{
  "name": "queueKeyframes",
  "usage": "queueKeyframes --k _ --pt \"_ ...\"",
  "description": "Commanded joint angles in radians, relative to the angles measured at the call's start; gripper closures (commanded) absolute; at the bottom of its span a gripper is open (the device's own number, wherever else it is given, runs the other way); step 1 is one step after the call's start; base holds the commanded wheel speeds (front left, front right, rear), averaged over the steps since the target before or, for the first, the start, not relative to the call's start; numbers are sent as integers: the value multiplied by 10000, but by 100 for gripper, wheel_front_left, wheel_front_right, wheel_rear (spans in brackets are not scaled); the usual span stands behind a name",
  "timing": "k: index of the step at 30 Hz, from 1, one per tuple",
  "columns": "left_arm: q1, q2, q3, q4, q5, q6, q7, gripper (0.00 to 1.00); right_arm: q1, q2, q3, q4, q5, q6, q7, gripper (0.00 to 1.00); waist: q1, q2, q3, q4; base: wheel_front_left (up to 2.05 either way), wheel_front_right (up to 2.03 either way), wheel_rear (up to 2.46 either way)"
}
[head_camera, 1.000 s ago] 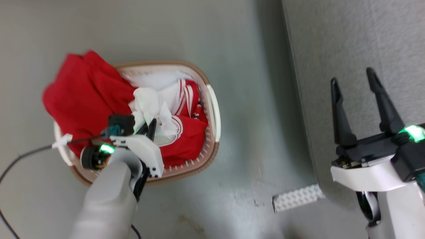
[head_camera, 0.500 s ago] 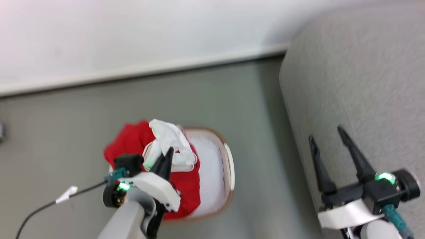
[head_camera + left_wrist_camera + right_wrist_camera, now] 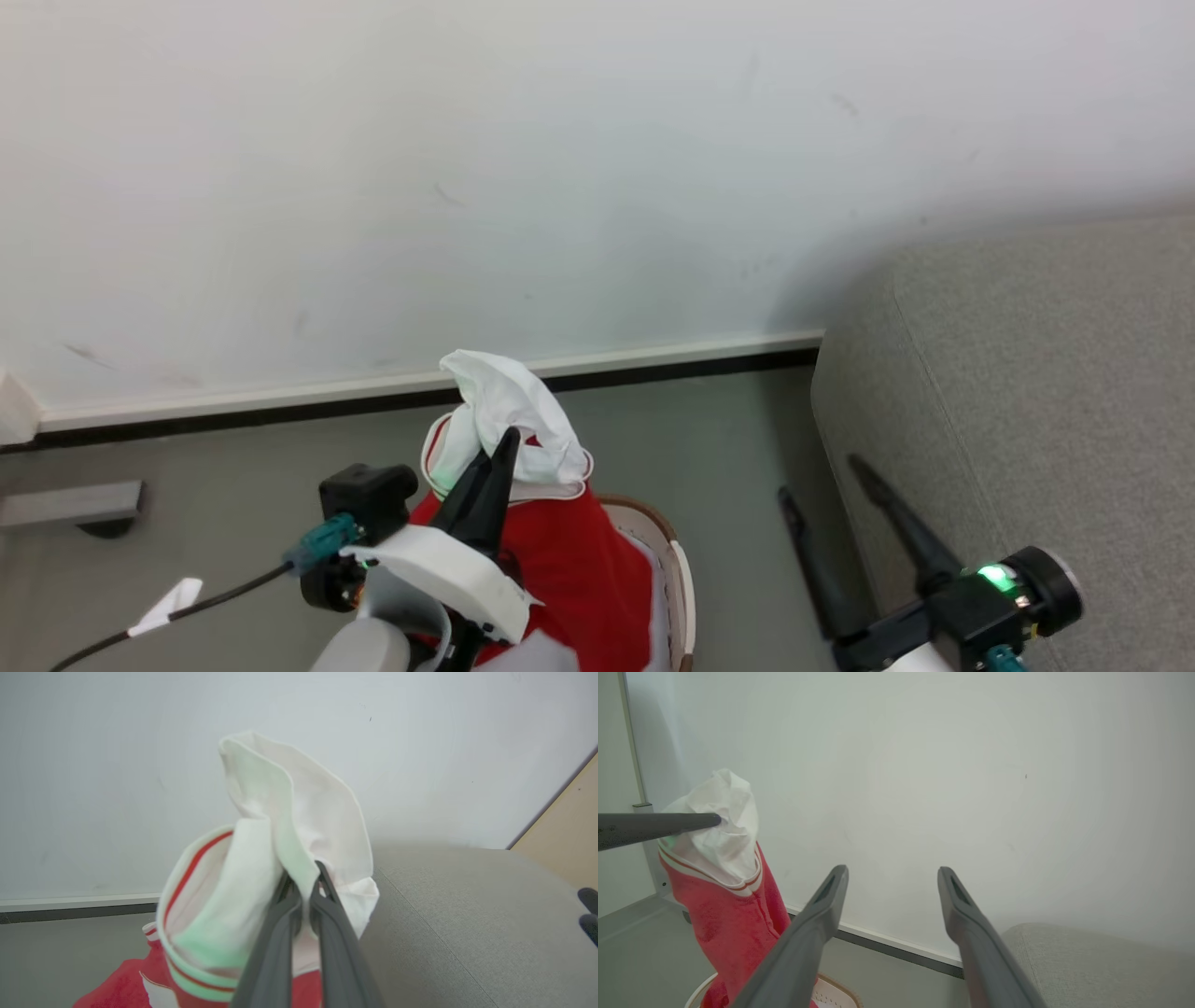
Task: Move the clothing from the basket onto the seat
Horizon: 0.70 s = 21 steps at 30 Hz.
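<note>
the left gripper (image 3: 505, 437) has its two long dark fingers pressed together on the soft red and white garment with striped trim (image 3: 560, 560), pinching a fold of its white part near the trim. in the left wrist view the fingertips (image 3: 324, 886) meet in the cloth; the white fold stands up above them and the red body hangs below. the garment hangs from this grip above the oval cream plastic basket with a brown rim (image 3: 676, 569), its lower red part down over the basket's mouth. the large grey woven-fabric sofa (image 3: 1027, 392) stands to the right of the basket, apart from the garment. the right gripper (image 3: 822, 480) is spread with nothing between its fingers, beside the sofa's near edge. in the right wrist view it points at the white wall (image 3: 971, 765).
</note>
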Motion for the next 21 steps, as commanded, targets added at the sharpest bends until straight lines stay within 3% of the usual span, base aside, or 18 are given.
queueKeyframes --k 1,8,12,21 --pt "251 153 26 -615 -59 119 205 100 37 -123 370 43 208 -21 -35 0 5 0 -214 98 0 0 0" --pt "769 433 -183 -2960 -94 421 1131 100 -728 -797 2464 188 1174 -21 -35 0 5 0 -287 67 0 0 0" --pt "918 456 -425 -3946 -67 437 1503 100 -1346 -1046 3125 309 1477 -21 -35 0 5 0 -275 67 0 0 0" --pt "1051 347 -1080 -4943 -41 348 2030 100 -2391 -1199 4466 771 2316 -21 -35 0 5 0 -268 158 0 0 0"
